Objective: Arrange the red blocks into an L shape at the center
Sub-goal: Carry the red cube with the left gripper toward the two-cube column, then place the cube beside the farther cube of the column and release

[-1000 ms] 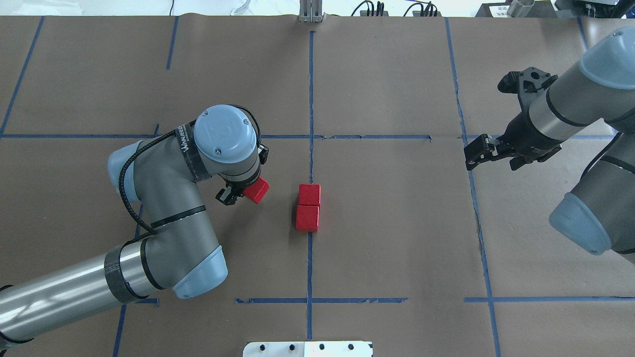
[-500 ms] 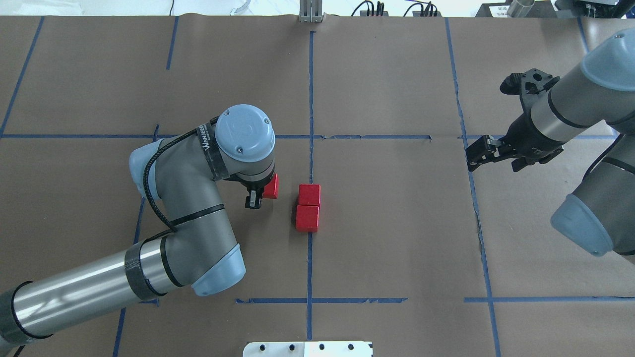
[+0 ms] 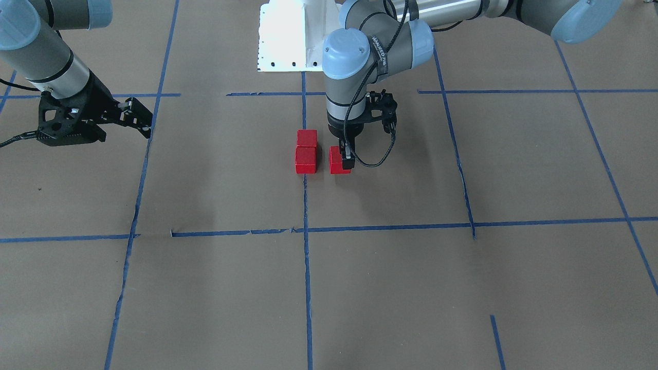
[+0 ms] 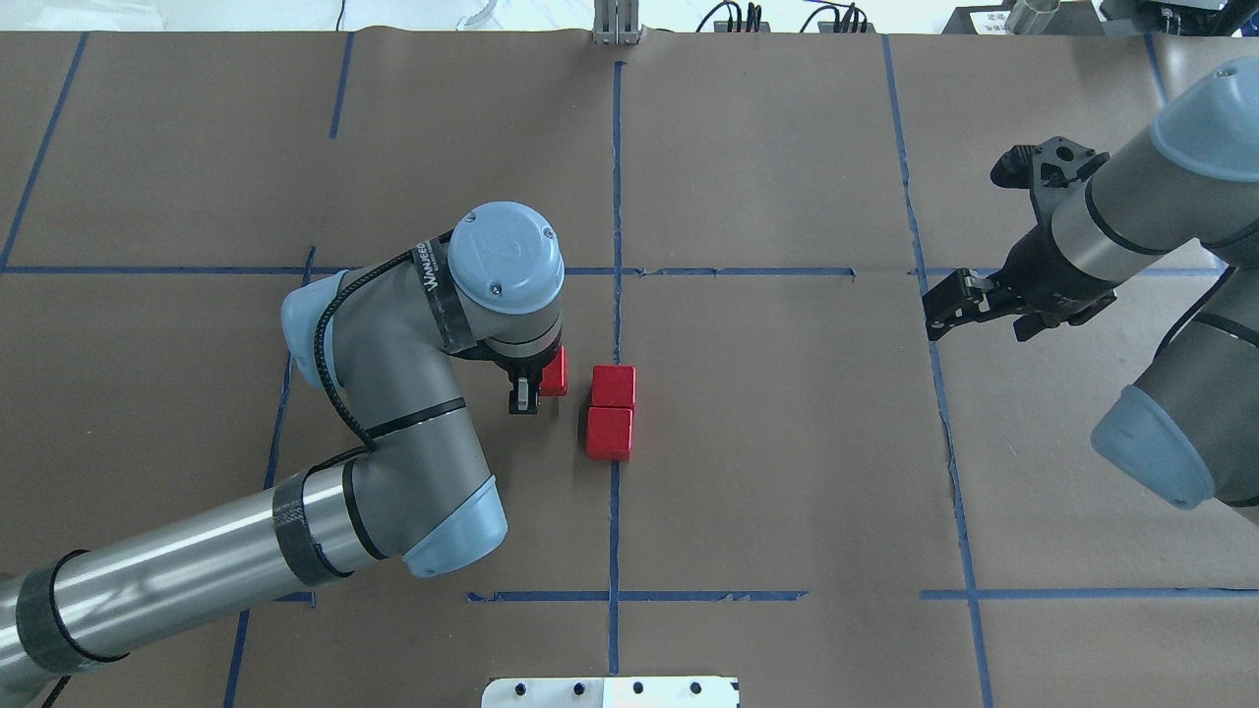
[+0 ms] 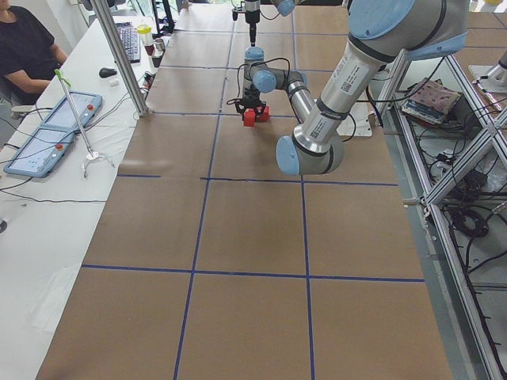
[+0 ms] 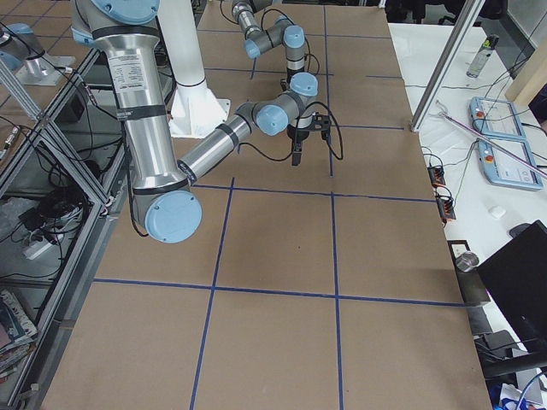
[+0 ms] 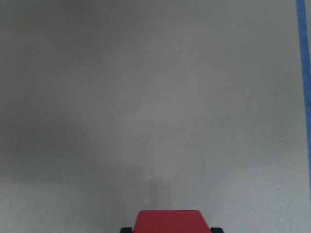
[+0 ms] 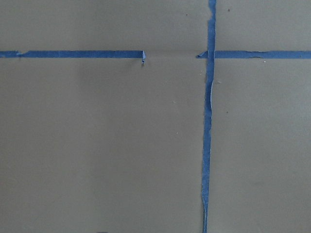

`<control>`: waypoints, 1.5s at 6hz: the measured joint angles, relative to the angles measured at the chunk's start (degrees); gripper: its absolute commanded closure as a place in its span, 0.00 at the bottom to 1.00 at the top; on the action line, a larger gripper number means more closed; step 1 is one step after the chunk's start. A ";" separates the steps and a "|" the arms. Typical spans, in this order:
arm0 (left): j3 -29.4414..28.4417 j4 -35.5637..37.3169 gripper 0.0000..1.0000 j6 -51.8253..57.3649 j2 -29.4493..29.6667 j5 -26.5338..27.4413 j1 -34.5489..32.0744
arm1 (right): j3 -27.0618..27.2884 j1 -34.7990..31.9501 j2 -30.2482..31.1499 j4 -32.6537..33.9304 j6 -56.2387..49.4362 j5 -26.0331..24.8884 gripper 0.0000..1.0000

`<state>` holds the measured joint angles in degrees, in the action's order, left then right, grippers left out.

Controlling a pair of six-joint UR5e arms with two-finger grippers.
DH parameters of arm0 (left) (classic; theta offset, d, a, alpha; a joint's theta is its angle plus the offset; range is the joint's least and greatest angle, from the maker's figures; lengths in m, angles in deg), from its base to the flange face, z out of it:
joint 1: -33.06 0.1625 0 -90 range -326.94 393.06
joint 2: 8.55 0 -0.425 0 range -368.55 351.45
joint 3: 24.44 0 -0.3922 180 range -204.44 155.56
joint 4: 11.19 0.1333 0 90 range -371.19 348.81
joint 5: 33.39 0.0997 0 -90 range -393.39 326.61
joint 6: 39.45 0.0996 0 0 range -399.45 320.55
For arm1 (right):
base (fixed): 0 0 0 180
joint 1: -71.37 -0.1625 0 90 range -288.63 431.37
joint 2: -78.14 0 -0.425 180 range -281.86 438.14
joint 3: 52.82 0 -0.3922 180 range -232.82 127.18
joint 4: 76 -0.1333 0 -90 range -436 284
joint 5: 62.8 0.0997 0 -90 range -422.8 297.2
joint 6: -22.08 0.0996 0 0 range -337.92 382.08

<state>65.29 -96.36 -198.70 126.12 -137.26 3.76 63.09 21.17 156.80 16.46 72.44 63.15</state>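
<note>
Two red blocks (image 4: 614,385) (image 4: 609,433) stand touching in a column on the vertical blue tape line (image 4: 614,511) at the center; they also show in the front view (image 3: 305,159) (image 3: 307,137). My left gripper (image 4: 543,383) points straight down and is shut on the third red block (image 4: 555,372). It holds that block low over the paper, just to my left of the farther block, with a small gap (image 3: 336,160). The left wrist view shows the held block (image 7: 169,221) at its bottom edge. My right gripper (image 4: 939,310) hangs open and empty far to the right.
The robot's white base plate (image 4: 610,691) lies at the near table edge. A metal post (image 4: 616,25) and cables (image 4: 748,18) sit at the far edge. The brown paper is marked by a blue tape grid (image 4: 757,271).
My left arm has carried the red block to the right, toward the two blocks on the line, and turned it square to them. The right arm has barely moved.
</note>
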 measured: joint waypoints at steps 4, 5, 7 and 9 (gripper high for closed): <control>-4.14 -1.05 0.99 -1.39 2.52 -3.25 0.13 | -0.04 0.01 0.00 0.00 0.01 0.00 0.00; -4.08 -1.08 0.98 -1.26 2.32 -4.16 0.21 | -0.03 0.00 0.00 0.00 0.00 0.00 0.00; -4.04 -1.24 0.94 -1.10 2.19 -4.56 0.33 | 0.01 0.01 0.00 0.00 0.00 0.03 0.00; -4.04 -1.41 0.93 -1.00 2.07 -4.59 0.51 | 0.11 0.01 0.00 0.00 0.00 0.08 0.00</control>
<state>61.25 -97.77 -199.70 128.19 -141.85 4.27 63.20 21.18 156.80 16.46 72.44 63.23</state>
